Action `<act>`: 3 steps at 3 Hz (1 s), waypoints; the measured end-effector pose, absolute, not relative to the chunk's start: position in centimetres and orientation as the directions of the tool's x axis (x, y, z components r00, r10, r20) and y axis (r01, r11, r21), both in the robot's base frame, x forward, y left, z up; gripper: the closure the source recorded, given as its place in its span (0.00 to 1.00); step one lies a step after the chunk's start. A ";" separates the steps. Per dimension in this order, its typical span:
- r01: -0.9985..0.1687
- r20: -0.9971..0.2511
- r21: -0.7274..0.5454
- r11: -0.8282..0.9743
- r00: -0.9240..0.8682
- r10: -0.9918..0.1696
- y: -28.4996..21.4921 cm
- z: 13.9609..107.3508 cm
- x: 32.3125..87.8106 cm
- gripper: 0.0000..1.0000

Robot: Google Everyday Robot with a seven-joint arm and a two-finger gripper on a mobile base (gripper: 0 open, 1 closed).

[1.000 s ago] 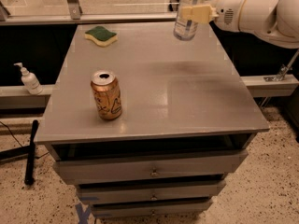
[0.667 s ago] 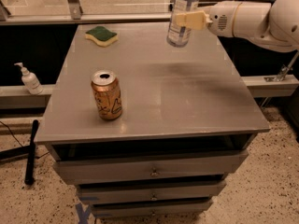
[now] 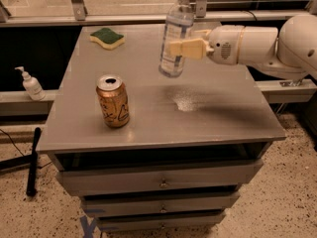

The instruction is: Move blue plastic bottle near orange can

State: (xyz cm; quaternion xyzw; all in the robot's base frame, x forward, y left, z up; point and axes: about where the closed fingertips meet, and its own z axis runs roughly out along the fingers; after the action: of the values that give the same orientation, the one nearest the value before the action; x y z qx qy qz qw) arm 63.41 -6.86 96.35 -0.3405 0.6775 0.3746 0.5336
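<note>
I have the blue plastic bottle [image 3: 177, 26] in the air above the far half of the desk [image 3: 218, 115], a little right of centre. It is close to upright. Its long axis leans slightly, with the white cap up and to the right and the base down and to the left. As far as I can judge, the base is clear of the surface.

The tool [image 3: 174, 47] reaches in from the right and is closed around the bottle's middle. A pale finger [image 3: 184, 48] crosses the front of the label, and the white arm [image 3: 247, 43] runs back off the right edge.

The relation the next move turns on is that the orange can [image 3: 113, 102] stands upright near the front left of the desk. From the bottle and the tool, that is to the left and nearer. The two are well apart, with bare desk between them, so I reckon the carry has to go left and toward the near edge before I lower it. I would set the bottle down beside the can without knocking it.

Compared with a second ago, the bottle has come leftward and nearer from the far right corner, and it hangs lower. The can has not moved.

Further out, a green-and-yellow sponge [image 3: 107, 37] lies at the far left corner, away from the path. A white pump bottle [image 3: 30, 83] sits on a ledge to the left of the desk.
</note>
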 end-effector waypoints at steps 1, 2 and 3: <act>-0.911 -0.973 0.130 0.391 -0.193 -0.125 -3.9 93.8 58.6 1.00; -0.948 -0.971 0.095 0.302 -0.155 -0.181 -1.8 92.3 55.8 1.00; -0.971 -0.974 0.049 0.232 -0.098 -0.206 -0.6 91.3 54.0 1.00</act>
State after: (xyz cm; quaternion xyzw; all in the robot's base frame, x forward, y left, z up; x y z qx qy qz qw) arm 54.03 -0.62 91.32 -0.4725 0.6232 0.4008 0.4772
